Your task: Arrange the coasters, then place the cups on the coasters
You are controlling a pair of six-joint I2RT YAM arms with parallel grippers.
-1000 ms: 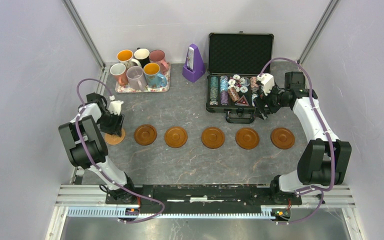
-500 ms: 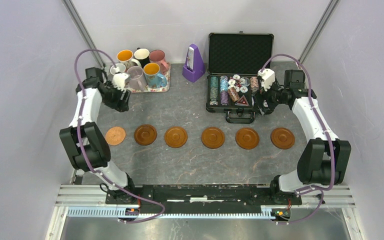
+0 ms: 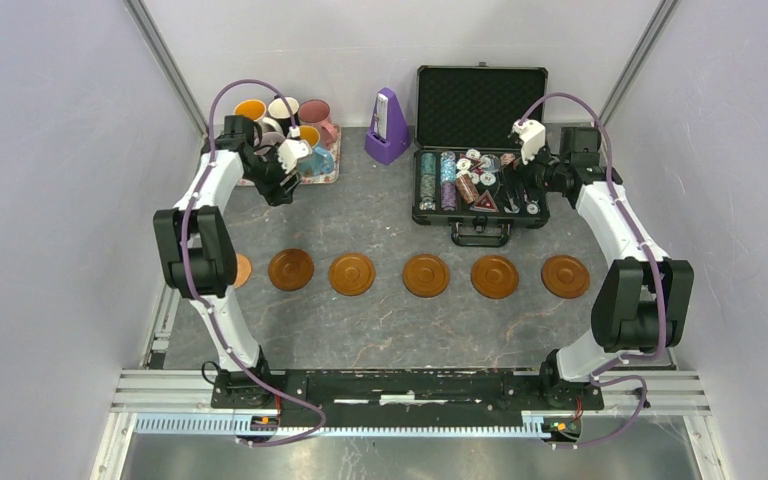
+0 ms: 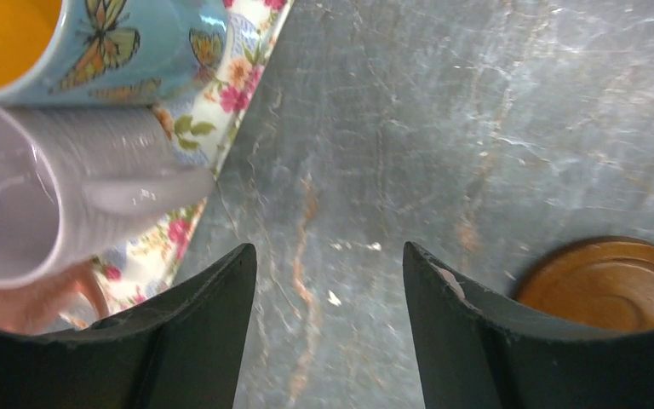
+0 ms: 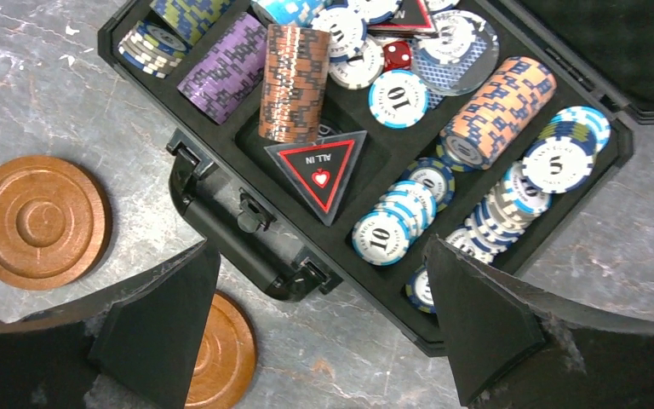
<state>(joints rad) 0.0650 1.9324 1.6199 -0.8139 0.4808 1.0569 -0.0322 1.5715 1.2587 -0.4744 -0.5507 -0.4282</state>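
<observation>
Six reddish-brown coasters lie in a row across the table, from the leftmost coaster [image 3: 240, 268], half hidden behind my left arm, to the rightmost coaster [image 3: 566, 276]. The cups [image 3: 283, 110] stand together on a floral tray [image 3: 325, 172] at the back left. My left gripper [image 3: 282, 192] [image 4: 329, 247] hovers open and empty over bare table at the tray's front edge. A lilac cup [image 4: 43, 204] and a blue butterfly cup [image 4: 136, 51] are just behind it, and a coaster [image 4: 613, 281] is in front of it. My right gripper [image 3: 518, 192] [image 5: 321, 245] hangs open and empty over the front of the chip case.
An open black case [image 3: 480, 140] [image 5: 375, 153] of poker chips sits at the back right. A purple metronome [image 3: 388, 125] stands between it and the tray. Two coasters [image 5: 38, 221] lie in front of the case's handle. Walls close in on both sides.
My left arm has lifted off the leftmost coaster, leaving it on the table, and swung back to the tray of cups. My right gripper has drifted slightly back over the case.
</observation>
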